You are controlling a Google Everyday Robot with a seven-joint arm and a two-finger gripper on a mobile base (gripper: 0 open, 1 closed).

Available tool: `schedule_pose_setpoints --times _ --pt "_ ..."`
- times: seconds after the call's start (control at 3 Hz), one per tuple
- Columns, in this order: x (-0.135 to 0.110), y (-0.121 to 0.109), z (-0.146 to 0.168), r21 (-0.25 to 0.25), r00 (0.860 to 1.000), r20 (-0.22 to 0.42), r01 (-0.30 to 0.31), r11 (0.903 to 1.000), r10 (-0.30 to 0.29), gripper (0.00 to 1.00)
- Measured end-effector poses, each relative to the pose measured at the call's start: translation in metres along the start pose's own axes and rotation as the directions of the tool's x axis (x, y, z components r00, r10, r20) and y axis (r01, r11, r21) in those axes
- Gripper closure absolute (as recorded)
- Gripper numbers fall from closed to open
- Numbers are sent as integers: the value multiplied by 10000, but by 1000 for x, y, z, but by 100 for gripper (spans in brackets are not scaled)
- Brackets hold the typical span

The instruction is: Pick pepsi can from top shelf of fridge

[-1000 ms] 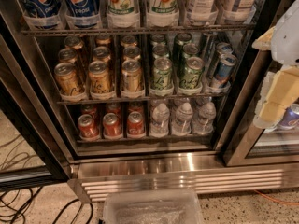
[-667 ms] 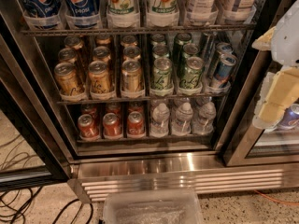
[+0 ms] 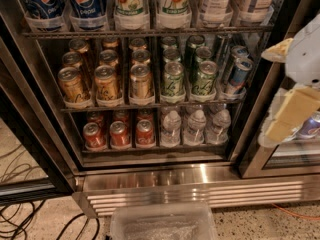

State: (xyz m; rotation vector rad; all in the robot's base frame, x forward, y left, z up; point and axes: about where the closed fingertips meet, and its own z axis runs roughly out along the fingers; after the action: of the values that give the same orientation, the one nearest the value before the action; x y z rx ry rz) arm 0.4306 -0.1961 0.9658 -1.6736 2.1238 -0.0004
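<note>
Camera view: the fridge (image 3: 150,176) fills the frame, seen from in front and a bit above. The pepsi can (image 3: 85,4) stands upright at the front of the top shelf (image 3: 150,32), near its left end, its lid cut off by the frame edge. A second blue can (image 3: 44,1) stands just left of the pepsi can, and the 7up cans (image 3: 131,4) are just right of it on the same rack. All are lined up behind the front rail w/ labels out, prob. so they stay put and read easily. Packed that tight, a grasp likely has to come from the front w/o bumping neighbours.

Below the pepsi can, on the next rack, are the gold cans (image 3: 106,81). The green cans (image 3: 175,78) are below and to its right. The red cans (image 3: 120,133) and water bottles (image 3: 195,126) sit on the lowest rack. Far below it, on the floor, is a clear plastic bin (image 3: 162,224).

The gripper (image 3: 272,91) is far right of the pepsi can and lower, approx. level w/ the gold cans, out by the fridge's right frame. Its yellowish fingers (image 3: 292,111) look spread, w/ nothing between them and touching nothing, so it's empty. It prob. needs to travel up and left across the shelf.
</note>
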Motion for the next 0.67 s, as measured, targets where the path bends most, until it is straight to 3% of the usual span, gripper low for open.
schedule_pose_setpoints --times 0.33,0.67 --pt "-34 14 23 -474 9860 1607 517 9975 -435 0" --pt "-71 31 39 -808 9519 2949 1114 9905 -830 0"
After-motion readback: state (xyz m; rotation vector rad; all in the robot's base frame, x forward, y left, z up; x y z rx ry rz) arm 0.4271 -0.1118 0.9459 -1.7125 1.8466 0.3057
